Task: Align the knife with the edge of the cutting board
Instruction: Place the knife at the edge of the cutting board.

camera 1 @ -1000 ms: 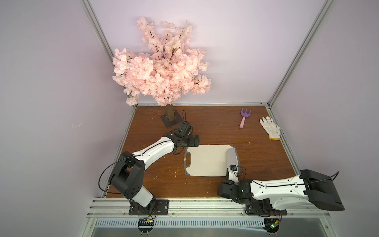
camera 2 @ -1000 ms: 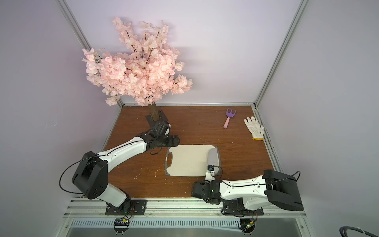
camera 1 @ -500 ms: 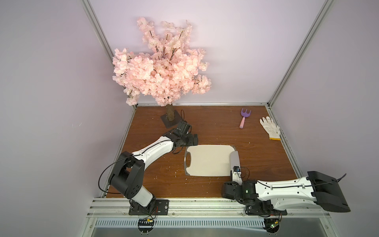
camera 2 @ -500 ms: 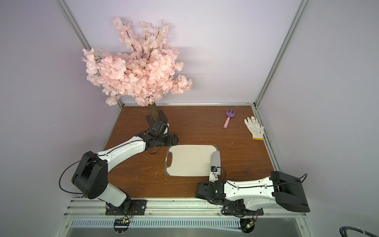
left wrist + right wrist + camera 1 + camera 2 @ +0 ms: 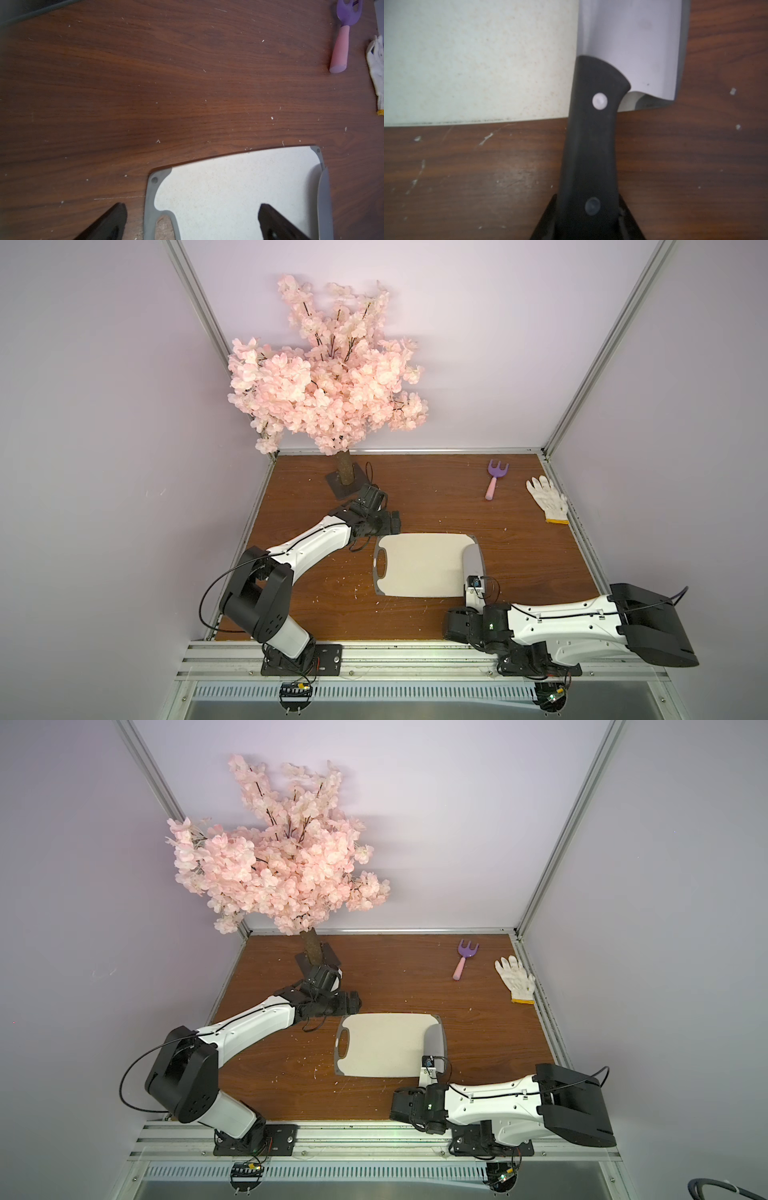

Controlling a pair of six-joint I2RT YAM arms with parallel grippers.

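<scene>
The right gripper is pinched tight on the black riveted handle of the knife, a small cleaver with a broad silver blade. In both top views the blade lies flat along the right-hand short edge of the cutting board, a flat off-white rectangle with a grey rim, at centre frame. The handle juts past the board's lower edge over the brown wooden table. The left gripper, jaws spread wide and empty, hovers at the board's upper-left corner. At upper right lie a purple-and-pink toy fork and a white glove.
</scene>
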